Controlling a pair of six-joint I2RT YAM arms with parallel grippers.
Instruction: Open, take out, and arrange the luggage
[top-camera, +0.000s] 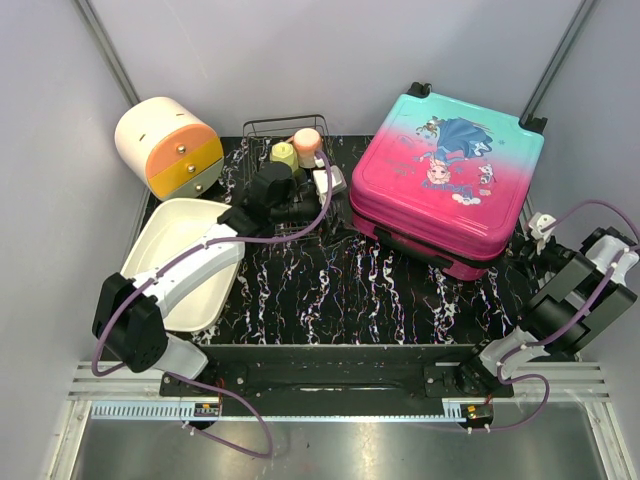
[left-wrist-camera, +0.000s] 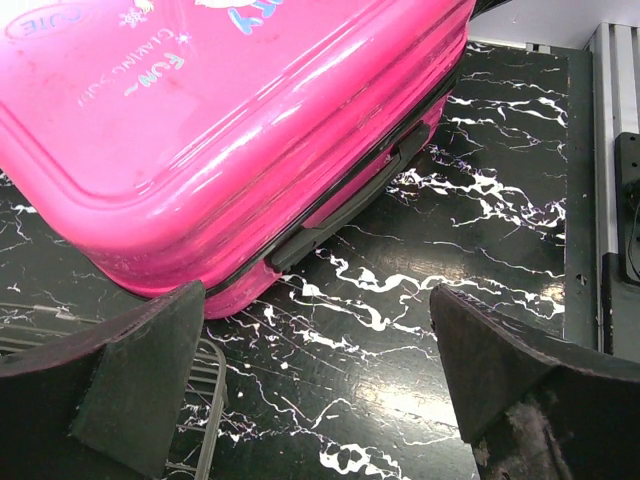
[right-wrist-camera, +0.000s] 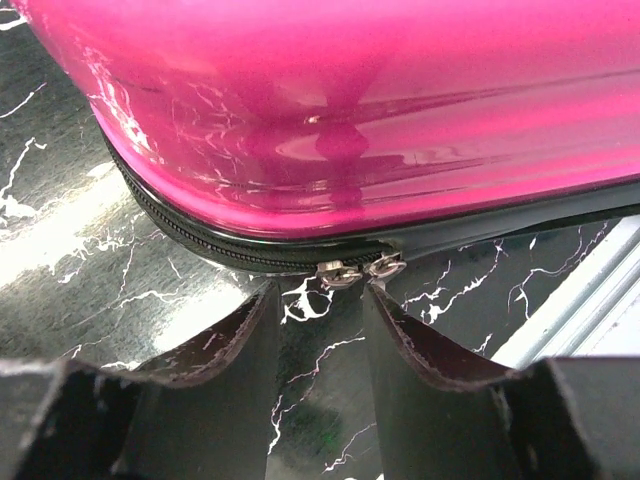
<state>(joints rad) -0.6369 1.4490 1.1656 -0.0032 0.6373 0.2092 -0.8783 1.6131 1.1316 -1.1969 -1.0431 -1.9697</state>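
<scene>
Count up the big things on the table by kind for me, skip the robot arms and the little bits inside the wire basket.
Suitcase: 1
Round drawer box: 1
White tub: 1
Wire basket: 1
Total: 4

Lab test cell, grey enclosure walls, aluminium rail

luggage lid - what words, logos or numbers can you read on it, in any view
"FUN~": white, on the luggage lid, left wrist view.
Small line beside it: maybe "CHARMING SUN", too blurred to be sure.
Oval logo at the lid corner: cut off, unreadable.
Lettering mid-lid, top view: too small to read.
</scene>
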